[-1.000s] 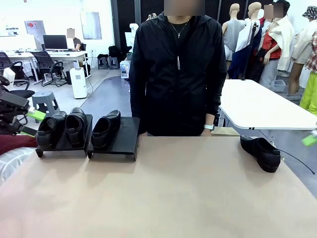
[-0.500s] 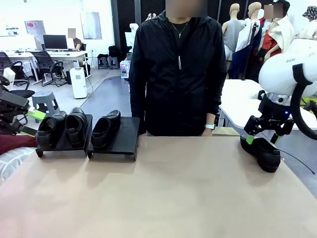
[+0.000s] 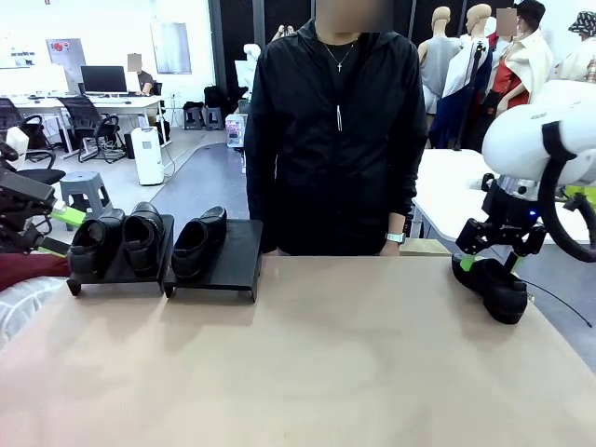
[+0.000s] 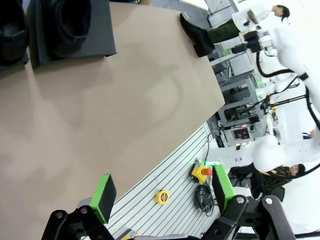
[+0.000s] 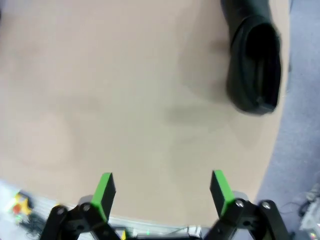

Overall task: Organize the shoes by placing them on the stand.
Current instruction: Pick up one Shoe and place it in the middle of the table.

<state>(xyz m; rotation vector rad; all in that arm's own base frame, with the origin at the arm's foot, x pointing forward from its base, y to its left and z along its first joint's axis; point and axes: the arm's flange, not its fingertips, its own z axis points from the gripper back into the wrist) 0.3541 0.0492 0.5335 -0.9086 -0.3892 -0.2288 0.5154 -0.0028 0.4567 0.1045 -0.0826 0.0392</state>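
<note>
Right claw [image 3: 494,253] reached loose shoe [image 3: 492,286]

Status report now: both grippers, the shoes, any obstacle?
Both grippers open, empty: left gripper beside the stand, right gripper above the loose shoe. Three shoes on the stand. Nothing in the way.

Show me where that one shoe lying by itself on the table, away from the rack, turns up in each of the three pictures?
Front view: the loose shoe lies at the table's far right, under the right gripper.
Left wrist view: top centre, at the tabletop's far corner.
Right wrist view: upper right, opening facing the camera.
Shared landmark: the tan tabletop, with the shoe near its edge in all three views.
</note>
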